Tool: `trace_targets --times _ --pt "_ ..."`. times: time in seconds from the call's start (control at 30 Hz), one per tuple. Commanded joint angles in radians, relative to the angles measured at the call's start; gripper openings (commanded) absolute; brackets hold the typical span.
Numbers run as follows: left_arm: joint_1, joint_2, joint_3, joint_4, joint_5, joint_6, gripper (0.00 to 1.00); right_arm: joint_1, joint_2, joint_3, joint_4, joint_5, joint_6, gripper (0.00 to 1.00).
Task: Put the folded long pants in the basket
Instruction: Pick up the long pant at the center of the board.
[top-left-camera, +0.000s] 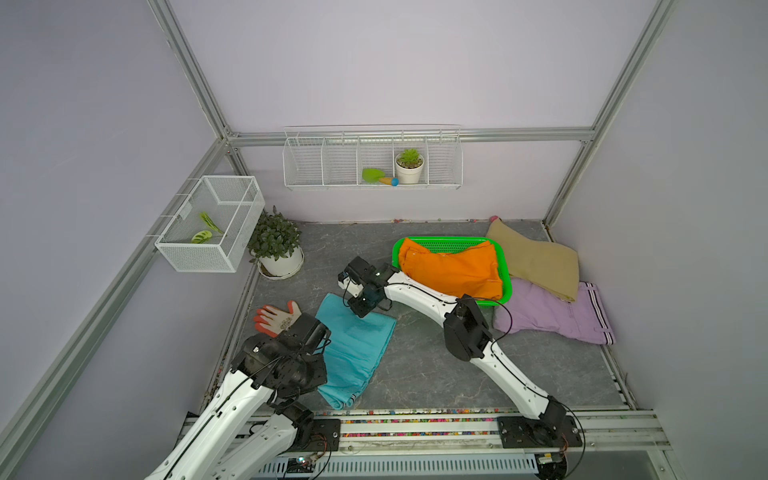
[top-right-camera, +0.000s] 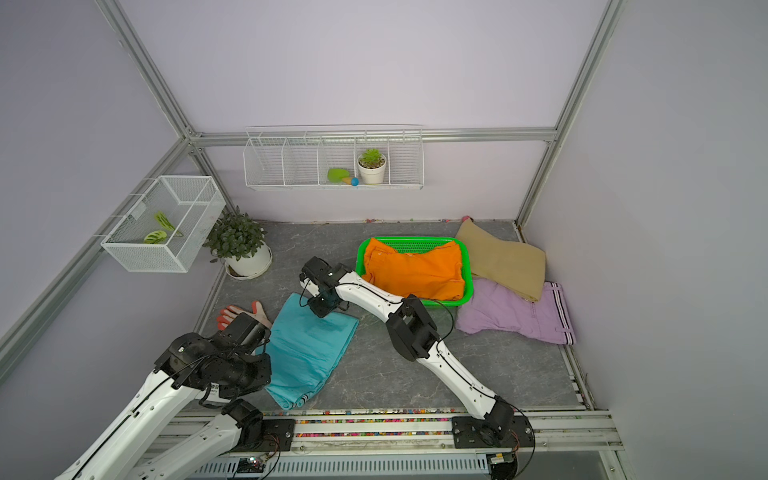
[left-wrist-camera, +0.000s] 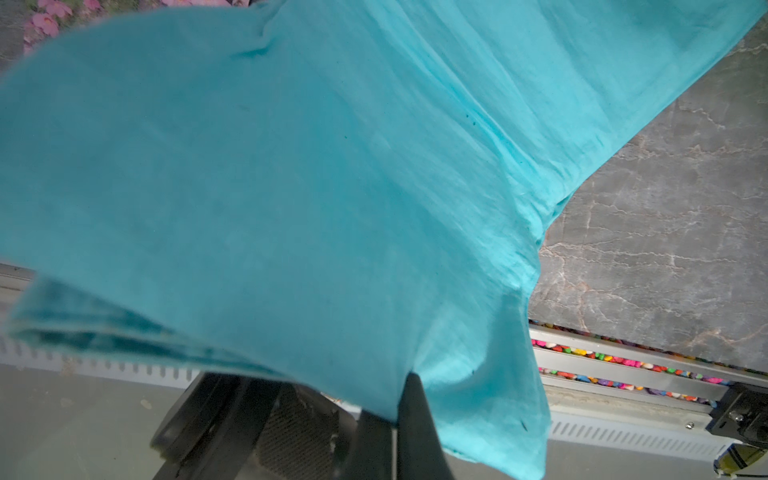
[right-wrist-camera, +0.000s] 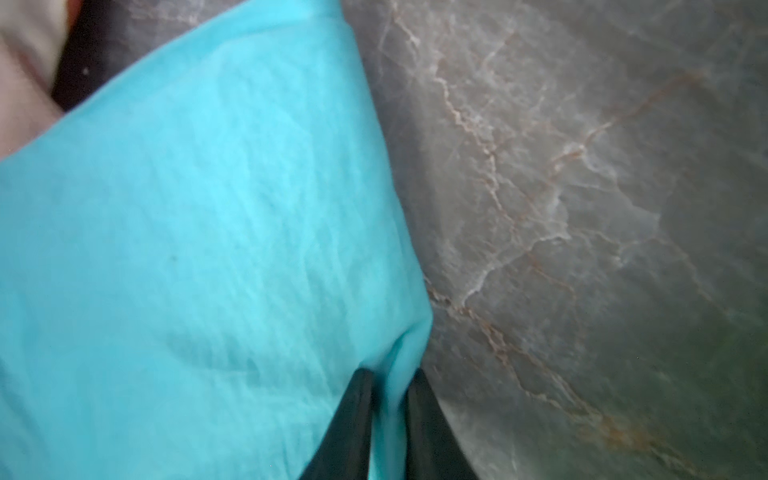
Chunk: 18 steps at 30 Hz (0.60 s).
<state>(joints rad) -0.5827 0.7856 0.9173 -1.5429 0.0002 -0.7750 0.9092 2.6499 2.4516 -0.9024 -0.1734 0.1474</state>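
You have the right gripper (right-wrist-camera: 390, 399) clamped on the far corner of the teal pants (top-left-camera: 353, 349) and the left gripper (left-wrist-camera: 399, 411) closed on their near side, with the basket (top-left-camera: 446, 244) lying beyond, to the right gripper's side.

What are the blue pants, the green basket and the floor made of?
The blue pants look like thin matte woven cloth, maybe cotton: fine wrinkles and soft folds. The green basket looks like shiny moulded plastic: smooth rim, rows of small holes in its wall. The floor looks like grey marble with pale veins, though it could be a printed sheet.
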Motion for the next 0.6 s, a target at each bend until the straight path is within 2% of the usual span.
trace_targets --times 0.0,0.07,0.33,0.57 --pt "0.004 -0.003 0.008 0.013 -0.012 0.012 0.00 0.008 0.038 -0.016 -0.107 -0.032 0.007 0.08" --pt "0.004 -0.005 0.007 0.016 -0.009 0.011 0.00 0.009 0.017 -0.016 -0.104 -0.035 0.009 0.00" --pt "0.003 -0.025 0.047 0.041 0.006 0.006 0.00 0.005 -0.195 -0.050 -0.042 -0.061 0.020 0.00" --pt "0.004 -0.022 0.158 0.090 0.006 0.009 0.00 -0.031 -0.438 -0.227 0.002 -0.049 0.043 0.00"
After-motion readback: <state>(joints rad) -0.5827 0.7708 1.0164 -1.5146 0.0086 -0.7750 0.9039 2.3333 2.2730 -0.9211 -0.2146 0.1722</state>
